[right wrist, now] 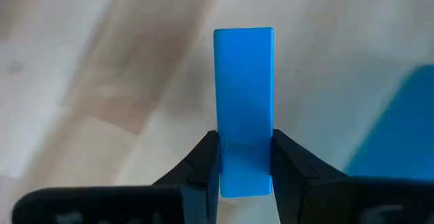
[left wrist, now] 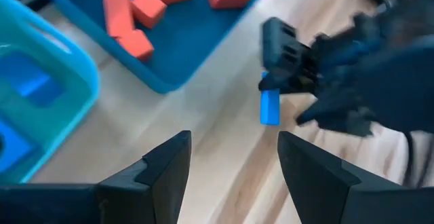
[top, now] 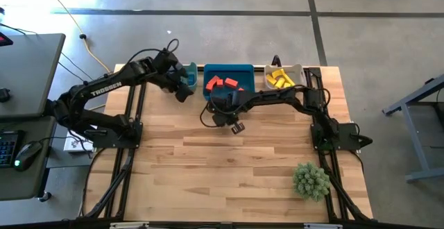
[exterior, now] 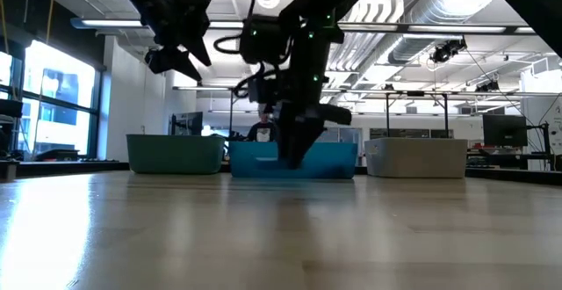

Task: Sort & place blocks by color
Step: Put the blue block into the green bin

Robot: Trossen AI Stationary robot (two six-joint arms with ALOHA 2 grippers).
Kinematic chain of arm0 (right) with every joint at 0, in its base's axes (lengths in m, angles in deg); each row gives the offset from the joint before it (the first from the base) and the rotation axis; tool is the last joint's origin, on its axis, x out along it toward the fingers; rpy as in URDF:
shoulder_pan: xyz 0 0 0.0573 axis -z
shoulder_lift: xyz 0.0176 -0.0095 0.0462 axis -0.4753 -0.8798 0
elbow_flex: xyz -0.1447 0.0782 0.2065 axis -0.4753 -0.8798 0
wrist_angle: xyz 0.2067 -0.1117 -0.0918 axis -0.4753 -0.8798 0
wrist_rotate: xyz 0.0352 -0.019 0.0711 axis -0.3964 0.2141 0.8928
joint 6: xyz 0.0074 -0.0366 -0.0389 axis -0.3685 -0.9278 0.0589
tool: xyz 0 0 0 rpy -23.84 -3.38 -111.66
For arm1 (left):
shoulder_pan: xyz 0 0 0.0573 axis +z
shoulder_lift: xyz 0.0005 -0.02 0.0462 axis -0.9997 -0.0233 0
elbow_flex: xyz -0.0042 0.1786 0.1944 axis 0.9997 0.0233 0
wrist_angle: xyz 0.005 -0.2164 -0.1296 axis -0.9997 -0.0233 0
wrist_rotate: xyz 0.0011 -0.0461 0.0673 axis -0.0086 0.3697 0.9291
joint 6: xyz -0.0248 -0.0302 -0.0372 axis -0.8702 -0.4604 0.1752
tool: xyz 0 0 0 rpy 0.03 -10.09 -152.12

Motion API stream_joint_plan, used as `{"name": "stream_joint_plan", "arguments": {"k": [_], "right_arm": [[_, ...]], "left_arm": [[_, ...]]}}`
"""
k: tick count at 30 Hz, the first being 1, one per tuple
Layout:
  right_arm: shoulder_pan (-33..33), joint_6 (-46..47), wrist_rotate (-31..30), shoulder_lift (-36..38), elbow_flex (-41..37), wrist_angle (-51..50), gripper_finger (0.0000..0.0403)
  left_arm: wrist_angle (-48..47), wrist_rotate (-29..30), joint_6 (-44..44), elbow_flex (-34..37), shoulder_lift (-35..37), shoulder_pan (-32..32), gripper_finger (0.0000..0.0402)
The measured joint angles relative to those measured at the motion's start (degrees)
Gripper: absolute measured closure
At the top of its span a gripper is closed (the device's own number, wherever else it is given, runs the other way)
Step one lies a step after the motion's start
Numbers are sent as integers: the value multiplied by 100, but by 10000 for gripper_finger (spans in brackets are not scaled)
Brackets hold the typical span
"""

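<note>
Right gripper (right wrist: 245, 163) fingers closed on one end of a blue bar block (right wrist: 244, 102), the bar sticking out past the fingertips over bare wood; in the high view this gripper (top: 237, 126) sits just in front of the blue bin (top: 244, 69), toward the bench's far edge. Left wrist view shows the same blue bar (left wrist: 270, 106) held off the bench by the other arm. Left gripper (top: 184, 90) hangs over the near edge of the teal bin (top: 191, 68), fingers (left wrist: 163, 166) spread wide, nothing between them. Red blocks (top: 220, 83) lie in the blue bin, yellow blocks (top: 279, 78) in the grey-white bin (top: 297, 69), blue blocks (left wrist: 27, 88) in the teal bin. Green plant (top: 310, 180) stands near the bench's right front corner, well apart from the bins
</note>
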Motion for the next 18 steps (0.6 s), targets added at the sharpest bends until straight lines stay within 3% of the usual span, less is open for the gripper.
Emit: {"name": "stream_joint_plan", "arguments": {"k": [7,18], "right_arm": [[294,-3,-611,250,115,466,330],[783,-3,-1225,303,1313,1122,330]], "left_arm": [[295,0,-404,0,0,500,192],[704,-21,-899,2,-246,933,192]]}}
